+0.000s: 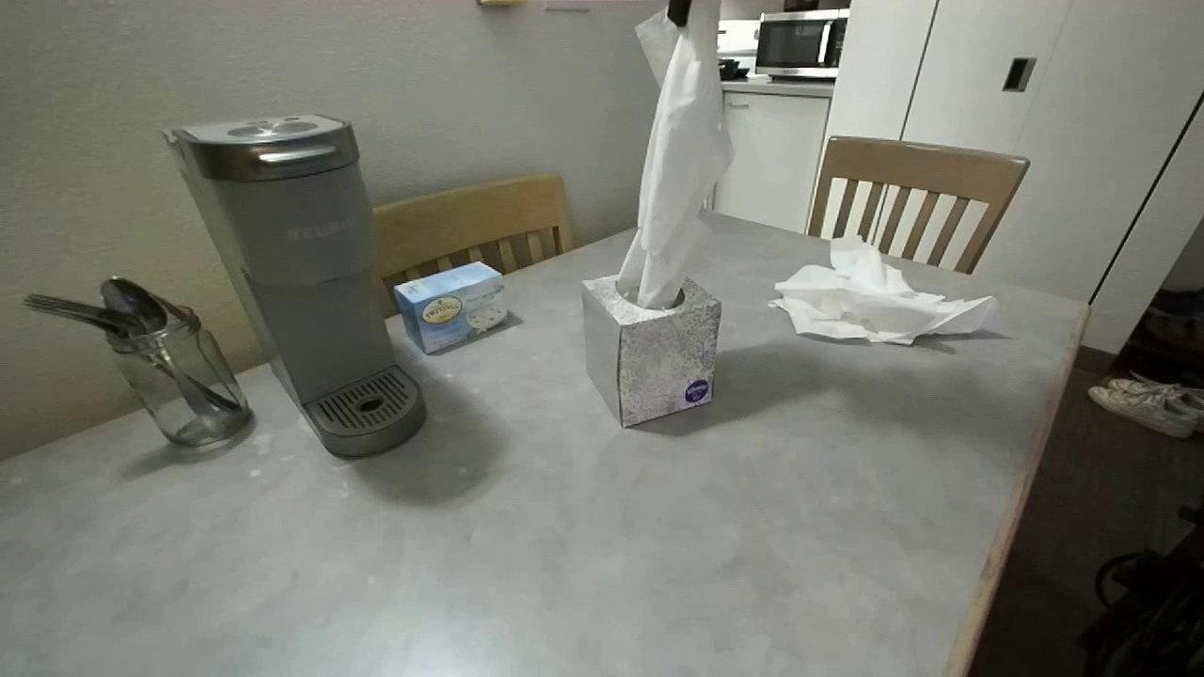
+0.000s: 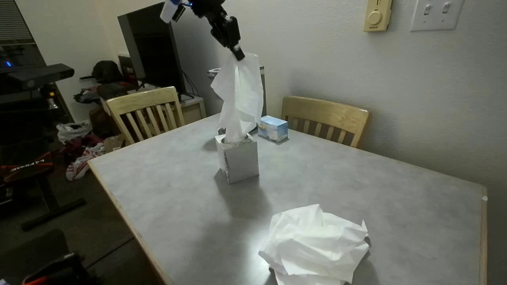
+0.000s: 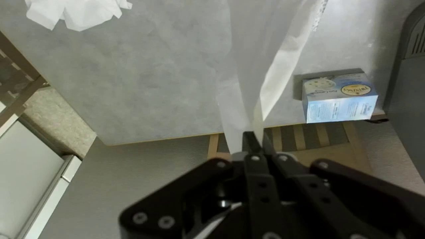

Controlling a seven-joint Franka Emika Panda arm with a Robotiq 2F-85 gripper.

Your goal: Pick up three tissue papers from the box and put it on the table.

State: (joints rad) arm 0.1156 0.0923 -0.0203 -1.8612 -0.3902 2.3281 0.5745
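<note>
Nearest the lens in an exterior view, you had the crumpled tissue papers [image 2: 313, 245] lying in a loose white heap on the grey table [image 2: 376, 178]; how many sheets made it up, you could not tell. Farther in, well apart from the heap, the tissue box [image 2: 242, 162] stood upright on the tabletop, its opening facing up.

Above that box you had the gripper [image 2: 239, 54] clenched on the top of a white tissue [image 2: 239, 95], which hung in a long fold and ran down into the opening. The wrist view bore this out for you: the fingers [image 3: 249, 143] were pressed together, with thin paper running out from between them. Whether you were grasping one sheet or several, the pictures did not settle.

Beyond the tissue box, near it but not touching, the light-blue tea box [image 2: 273, 128] sat on the table. Past that stood the coffee maker [image 1: 292, 254], partly hidden from you behind the hanging tissue in an exterior view, with a glass jar [image 1: 193, 385] holding cutlery [image 1: 136, 306] near it.

At the table's edges you could see wooden chairs [image 2: 326, 111] with slatted backs. Farthest off, a large dark screen [image 2: 158, 47] stood behind the table.
</note>
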